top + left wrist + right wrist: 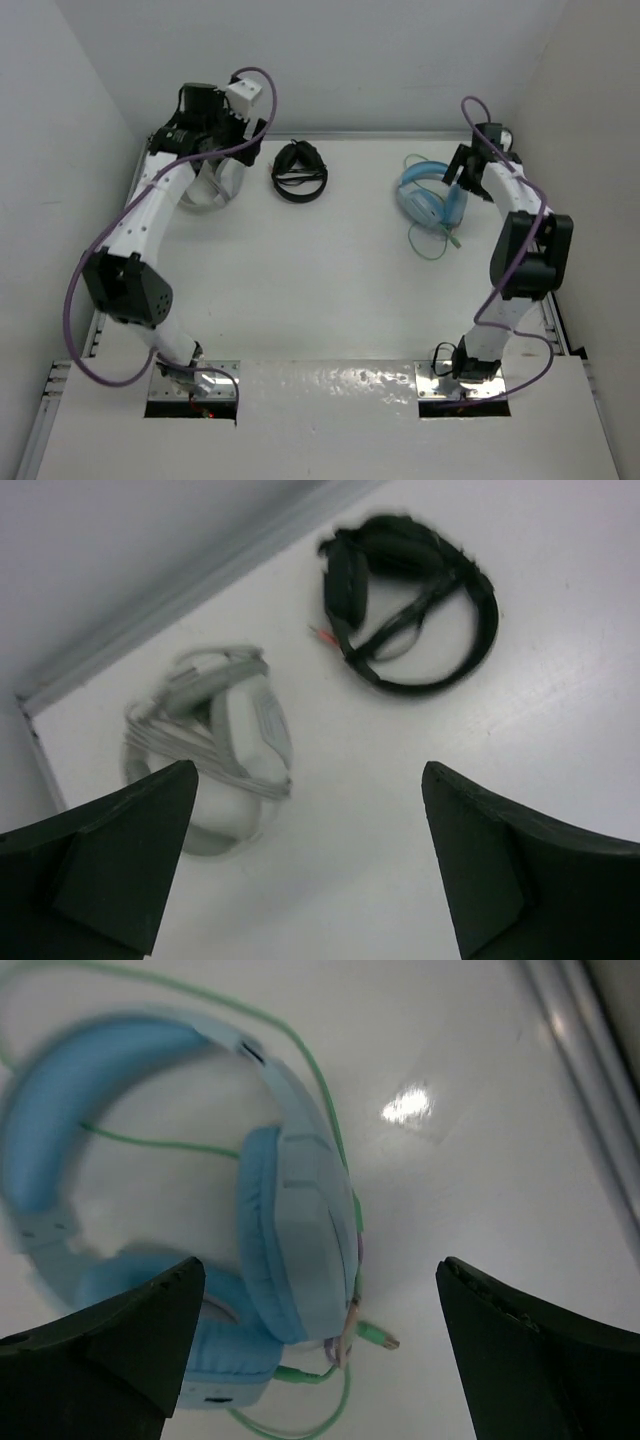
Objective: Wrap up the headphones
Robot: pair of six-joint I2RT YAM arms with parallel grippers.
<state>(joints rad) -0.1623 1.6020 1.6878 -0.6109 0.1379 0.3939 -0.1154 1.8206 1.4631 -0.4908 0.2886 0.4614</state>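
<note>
- The light blue headphones (428,196) lie flat on the white counter (330,290) near its far right corner. The two padded ear cups are close together, and the headband arches toward the far edge.
- Their thin green cable (322,1080) lies loose. It loops over and around the headband, then trails in a curl toward the near edge. Its plug (378,1337) rests on the counter just beside one cup (the view there is somewhat blurred).
- The right pincer (318,1270) hovers above the headphones, its fingers spread wide and gripping nothing.
- The left pincer (310,770) is also spread wide and empty, and hangs over the far left corner.
- Below it lie grey-white headphones (235,745) with cord strands bunched across them.
- Black headphones (410,600) lie near the far edge, left of the middle and well apart from the blue pair.
</note>
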